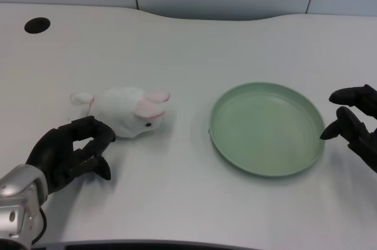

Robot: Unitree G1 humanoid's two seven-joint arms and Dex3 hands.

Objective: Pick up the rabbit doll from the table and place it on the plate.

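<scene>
A white rabbit doll (125,110) with pink ears lies on its side on the white table, left of centre. To its right sits a pale green plate (266,128), with nothing on it. My left hand (70,153) is low at the front left, just below and left of the doll, fingers curled in and holding nothing. Its fingertips are close to the doll's body but I cannot tell whether they touch it.
My right hand (356,125) waits at the right edge, just beside the plate's rim. A round dark hole (37,25) is in the table's far left corner. A grey wall runs behind the table's curved back edge.
</scene>
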